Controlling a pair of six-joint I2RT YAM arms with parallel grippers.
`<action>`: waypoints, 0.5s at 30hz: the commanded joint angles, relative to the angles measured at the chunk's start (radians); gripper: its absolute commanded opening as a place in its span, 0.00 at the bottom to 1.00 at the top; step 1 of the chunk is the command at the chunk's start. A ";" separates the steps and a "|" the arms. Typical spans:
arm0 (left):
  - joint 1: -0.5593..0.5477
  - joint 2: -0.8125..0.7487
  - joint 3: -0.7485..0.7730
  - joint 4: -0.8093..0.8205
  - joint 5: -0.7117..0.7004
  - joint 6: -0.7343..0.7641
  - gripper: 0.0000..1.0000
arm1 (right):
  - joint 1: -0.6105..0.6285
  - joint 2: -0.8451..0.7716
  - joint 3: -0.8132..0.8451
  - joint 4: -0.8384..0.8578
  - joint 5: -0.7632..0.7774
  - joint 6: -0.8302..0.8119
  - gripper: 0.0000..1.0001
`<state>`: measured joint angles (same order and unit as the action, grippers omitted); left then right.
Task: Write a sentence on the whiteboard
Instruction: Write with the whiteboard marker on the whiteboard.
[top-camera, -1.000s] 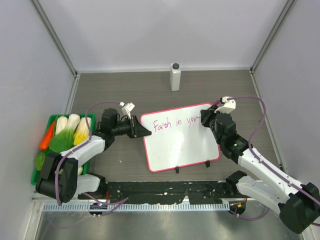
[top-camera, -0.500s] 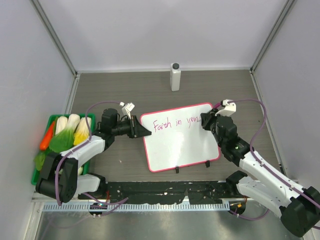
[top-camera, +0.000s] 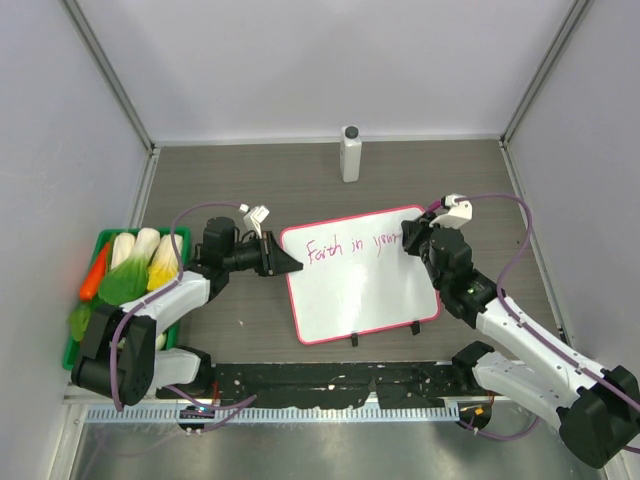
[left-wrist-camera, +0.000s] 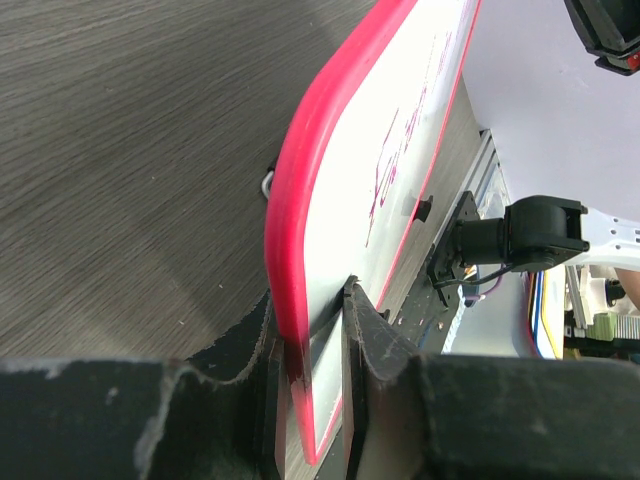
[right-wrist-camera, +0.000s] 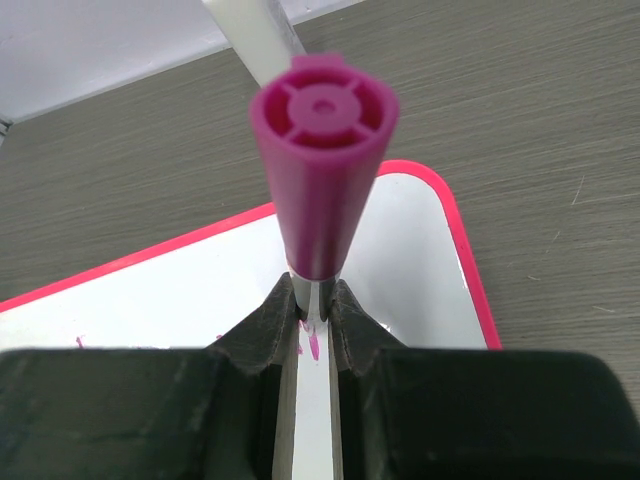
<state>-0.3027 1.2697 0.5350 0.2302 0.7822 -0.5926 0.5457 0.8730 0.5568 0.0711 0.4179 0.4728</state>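
You have one readable sentence (top-camera: 350, 246): thin pink cursive on the whiteboard (top-camera: 360, 290), running left to right along its far edge, spelling "Faith in your". From the left wrist camera the same strokes slant too steeply to read.

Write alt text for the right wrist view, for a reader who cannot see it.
The right claw is shut on a magenta marker, whose ribbed butt end fills the centre of the view. Beneath it lies the whiteboard with its pink-red frame, bearing a few pink strokes, on a dark wood-grain table.
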 joint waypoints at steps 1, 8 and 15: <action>0.034 0.017 -0.029 -0.034 -0.285 0.182 0.00 | -0.004 0.015 0.035 0.033 0.061 -0.016 0.01; 0.036 0.014 -0.030 -0.034 -0.285 0.182 0.00 | -0.006 0.018 0.055 0.035 0.091 -0.022 0.01; 0.034 0.011 -0.032 -0.034 -0.287 0.182 0.00 | -0.009 0.014 0.048 0.022 0.094 -0.019 0.01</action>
<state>-0.3027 1.2694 0.5343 0.2321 0.7826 -0.5926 0.5457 0.8845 0.5705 0.0814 0.4717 0.4656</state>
